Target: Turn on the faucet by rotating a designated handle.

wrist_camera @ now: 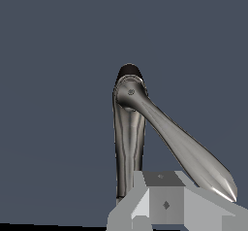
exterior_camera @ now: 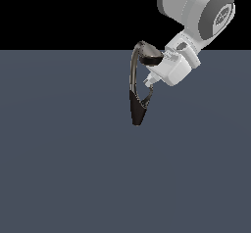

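Desk (exterior_camera: 59, 178): a flat slate-grey surface is filling the lower part of the exterior view, bare around the fixture.
Arm (exterior_camera: 201, 7): the big white-and-grey body is reaching in from the upper right of the exterior view, angling down toward the fixture.
Faucet (exterior_camera: 137, 109): it is sitting just above centre in the exterior view, with a dark tapered base, a slim silvery neck curving up, and a wide oval head at the top.
Claw (exterior_camera: 149, 81): it is pressing in close at the faucet's right side, below the head; I cannot tell whether the fingers are wide or narrow, or whether they are touching anything.
Handle (wrist_camera: 186, 150): in the wrist view this silvery lever is sweeping from its pivot at centre down to a pointed tip at lower right, just above the claw's grey housing (wrist_camera: 164, 203).
Step in hand: likely lining up on the lever to push it round.
Doing it well: contact should be landing near the pointed tip, away from the pivot, and following the lever's arc so the smooth metal is not slipping off.
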